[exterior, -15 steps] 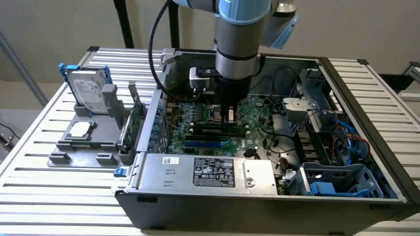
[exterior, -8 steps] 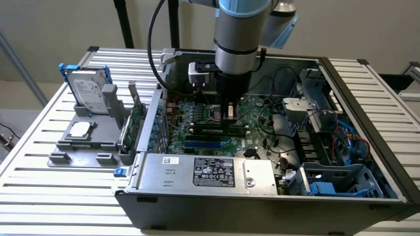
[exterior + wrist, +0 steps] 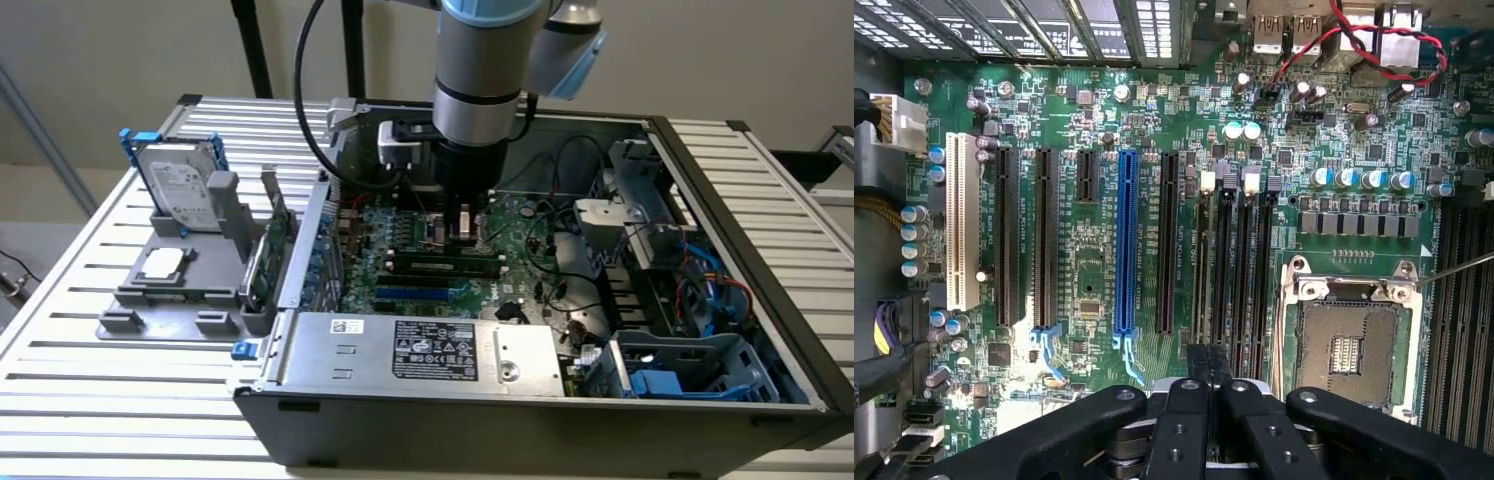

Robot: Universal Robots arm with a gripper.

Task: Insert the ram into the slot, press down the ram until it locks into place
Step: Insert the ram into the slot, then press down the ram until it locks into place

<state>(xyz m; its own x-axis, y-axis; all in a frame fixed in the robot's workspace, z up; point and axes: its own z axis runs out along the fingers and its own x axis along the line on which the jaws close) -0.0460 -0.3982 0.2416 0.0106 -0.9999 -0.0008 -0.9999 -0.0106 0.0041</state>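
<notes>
The ram (image 3: pixel 441 266) is a thin green stick with black chips. It lies lengthwise along one of the black slots, on the motherboard (image 3: pixel 514 285) inside the open computer case. My gripper (image 3: pixel 462 235) hangs from the arm just behind and above the stick's middle. In the wrist view the gripper (image 3: pixel 1207 365) has its dark fingers pressed together, with nothing visible between them. The tips sit over the near ends of the parallel black slots (image 3: pixel 1239 260). Whether they touch the ram's top edge is not clear.
A blue slot (image 3: pixel 1124 240) and black expansion slots lie beside the memory sockets, and the square processor socket (image 3: pixel 1349 345) is on their other side. The power supply (image 3: pixel 427 350) closes the case front. Cables and a drive cage (image 3: pixel 694 365) fill the exterior view's right. A hard drive (image 3: pixel 180 185) stands outside.
</notes>
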